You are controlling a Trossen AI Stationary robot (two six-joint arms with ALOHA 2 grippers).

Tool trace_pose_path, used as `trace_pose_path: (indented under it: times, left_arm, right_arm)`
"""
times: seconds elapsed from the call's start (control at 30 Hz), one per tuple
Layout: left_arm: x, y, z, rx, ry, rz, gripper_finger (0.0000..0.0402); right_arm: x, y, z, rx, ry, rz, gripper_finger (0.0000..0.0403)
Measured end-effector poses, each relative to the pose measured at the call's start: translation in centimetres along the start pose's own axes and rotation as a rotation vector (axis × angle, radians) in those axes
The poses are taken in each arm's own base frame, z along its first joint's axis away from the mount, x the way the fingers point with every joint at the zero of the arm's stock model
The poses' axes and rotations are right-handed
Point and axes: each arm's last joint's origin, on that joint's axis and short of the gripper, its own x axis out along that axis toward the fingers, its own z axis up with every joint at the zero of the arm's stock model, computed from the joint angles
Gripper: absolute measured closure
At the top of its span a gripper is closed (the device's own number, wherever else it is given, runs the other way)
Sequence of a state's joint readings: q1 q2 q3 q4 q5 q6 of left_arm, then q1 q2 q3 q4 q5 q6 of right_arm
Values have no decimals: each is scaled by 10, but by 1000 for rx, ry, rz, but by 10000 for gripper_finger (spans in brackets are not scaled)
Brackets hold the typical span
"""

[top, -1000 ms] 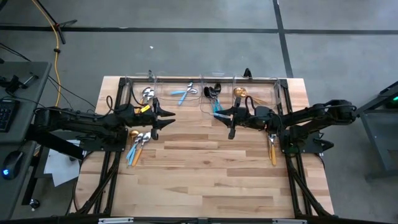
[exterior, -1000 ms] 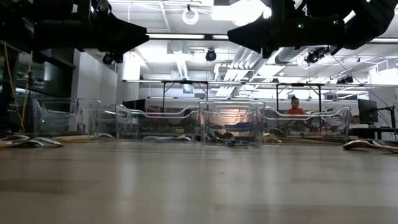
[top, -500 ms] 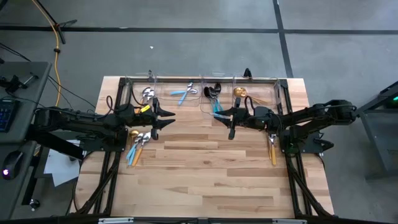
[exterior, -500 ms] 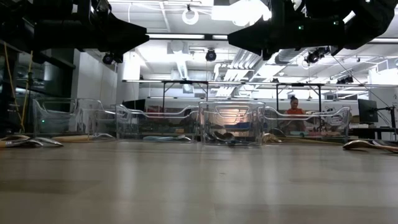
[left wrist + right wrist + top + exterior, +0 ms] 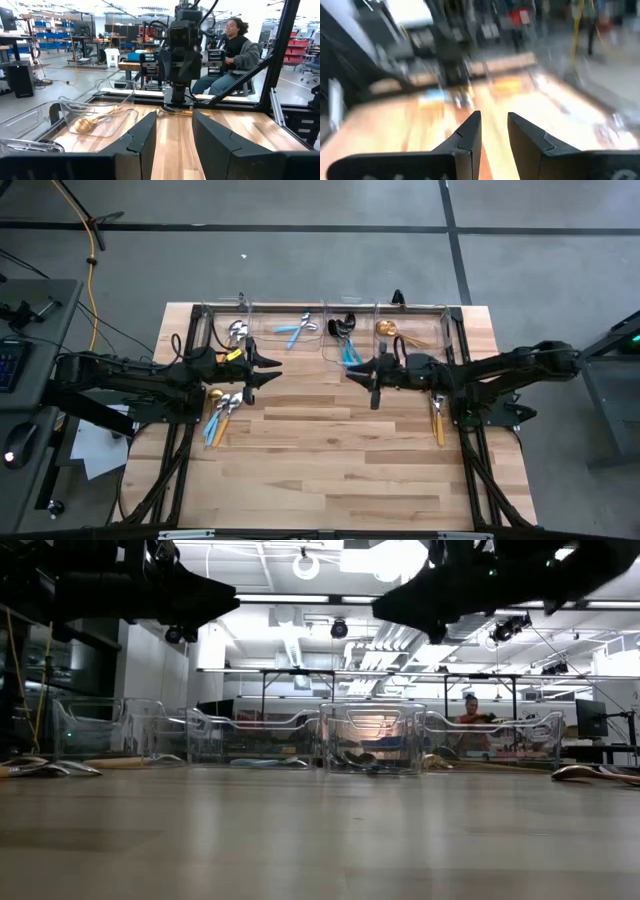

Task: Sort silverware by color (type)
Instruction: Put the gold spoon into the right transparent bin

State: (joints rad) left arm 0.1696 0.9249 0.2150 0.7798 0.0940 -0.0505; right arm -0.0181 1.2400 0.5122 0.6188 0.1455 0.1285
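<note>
Both grippers are empty and hang above the wooden worktop point(image 5: 330, 450), just in front of the far row of clear plastic bins point(image 5: 325, 330). My right gripper point(image 5: 362, 372) has its fingers parted with nothing between them; its wrist view is smeared, so I judge the arm is swinging. It sits close to the bin holding black utensils with blue handles point(image 5: 345, 340), probably because it has been waiting there. My left gripper point(image 5: 272, 370) is likewise spread and carrying nothing, beside the left bins.

Sorted so far, one colour per bin: silver spoons point(image 5: 237, 331) far left, light-blue-handled pieces point(image 5: 297, 328) next, gold spoon point(image 5: 386, 328) right of the black ones.

Still loose on the worktop: a cluster of mixed spoons with orange and blue handles point(image 5: 220, 412) on the left, under my left arm, and an orange-handled utensil point(image 5: 438, 420) on the right. Each lies near one arm, so each arm can take its own side.
</note>
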Motion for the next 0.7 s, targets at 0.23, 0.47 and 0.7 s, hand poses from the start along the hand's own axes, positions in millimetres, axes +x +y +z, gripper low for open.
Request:
trace_pose_path:
  times: [0.23, 0.47, 0.7]
  left_arm:
    - [0, 0, 0, 0, 5, 0, 284]
    - [0, 0, -1, -27, 5, 0, 284]
    - [0, 0, -1, -27, 7, 0, 284]
  right_arm:
    - [-28, 12, 10, 133, 571, -333, 322]
    - [-69, 19, -23, 387, 881, -672, 322]
    - [-103, 12, -66, 507, 989, -962, 322]
